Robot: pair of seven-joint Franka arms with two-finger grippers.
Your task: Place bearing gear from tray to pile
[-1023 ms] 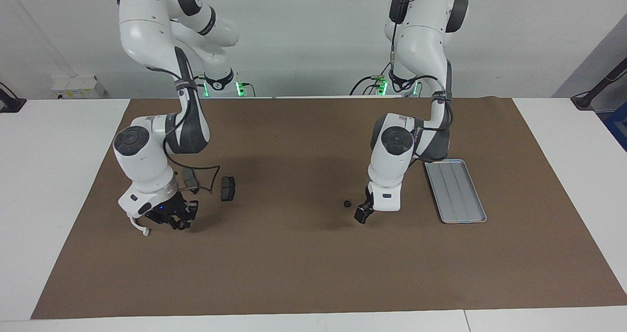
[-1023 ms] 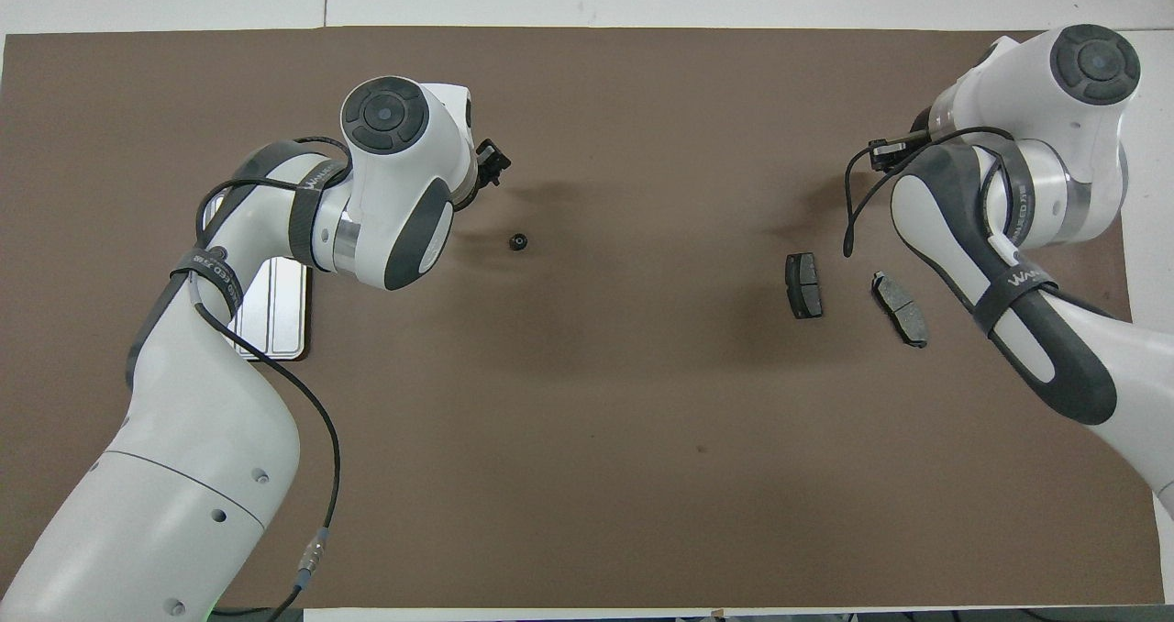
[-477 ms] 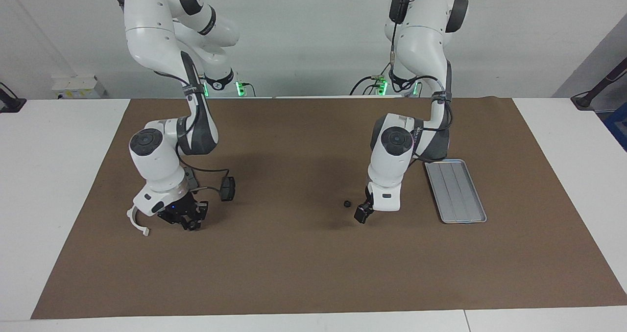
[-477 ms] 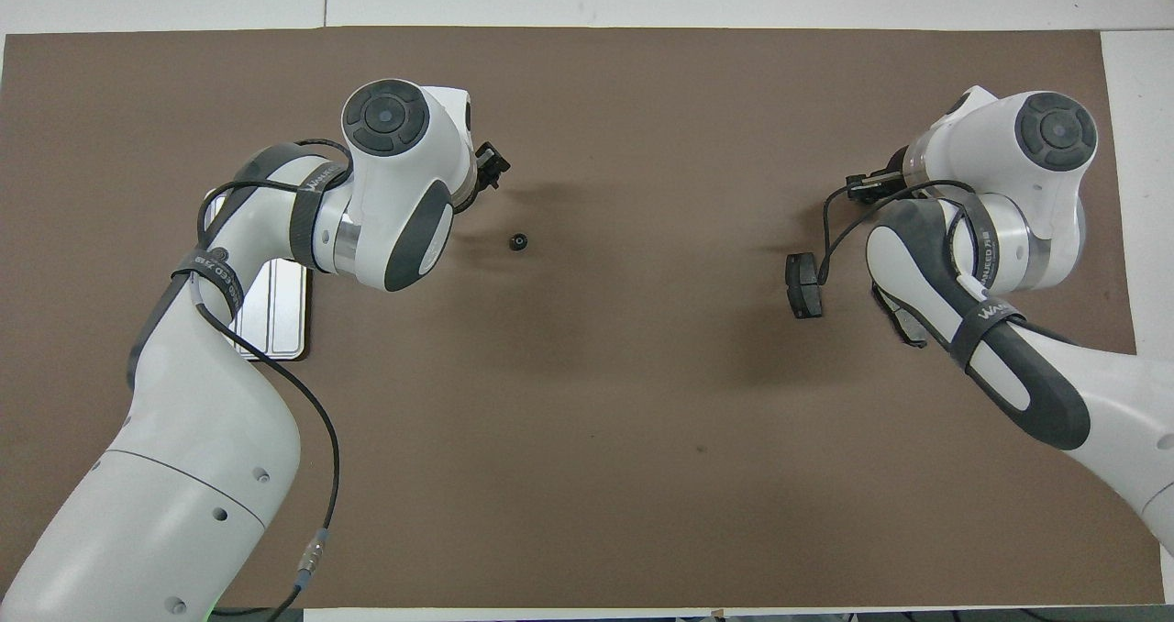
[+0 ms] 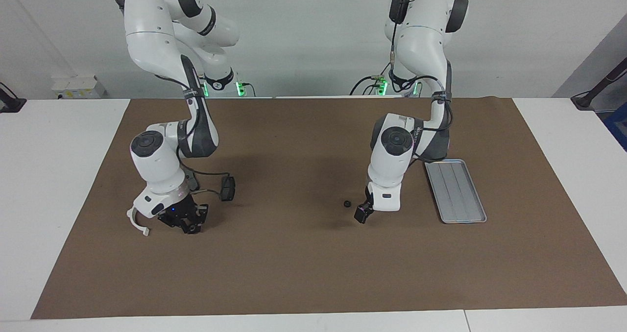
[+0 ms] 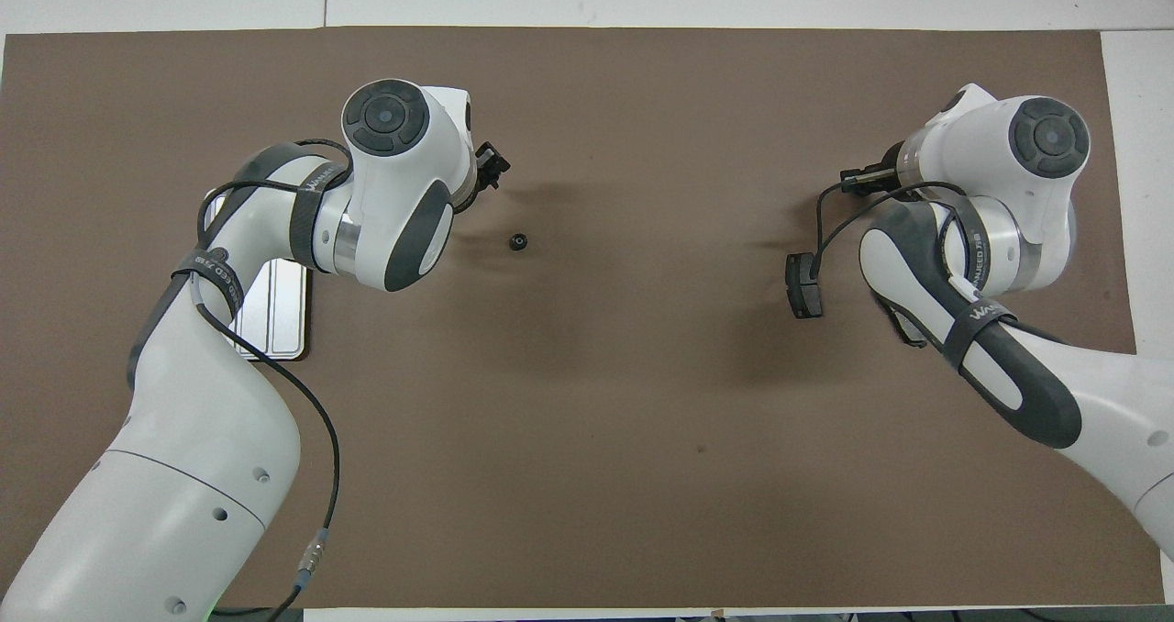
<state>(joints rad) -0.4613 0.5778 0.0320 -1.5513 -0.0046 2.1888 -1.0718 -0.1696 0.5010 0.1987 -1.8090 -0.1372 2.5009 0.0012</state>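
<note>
The bearing gear (image 5: 347, 203) (image 6: 519, 242), a small black ring, lies on the brown mat outside the tray (image 5: 455, 190) (image 6: 275, 310), toward the right arm's end from it. The tray holds nothing. My left gripper (image 5: 361, 215) (image 6: 491, 165) hangs open just above the mat beside the gear, holding nothing. The pile sits at the right arm's end: a white curved bracket (image 5: 136, 220), one dark brake pad (image 5: 227, 188) (image 6: 803, 284) and a second pad (image 6: 903, 328) mostly hidden under the right arm. My right gripper (image 5: 188, 222) (image 6: 862, 180) hovers low between the bracket and the first pad.
The brown mat (image 5: 313, 273) covers most of the white table. A loose black cable from the right wrist (image 5: 208, 191) droops by the first brake pad.
The right arm has swung its gripper a little toward the middle of the table, closer to the brake pad. The left arm and the gear have stayed put.
</note>
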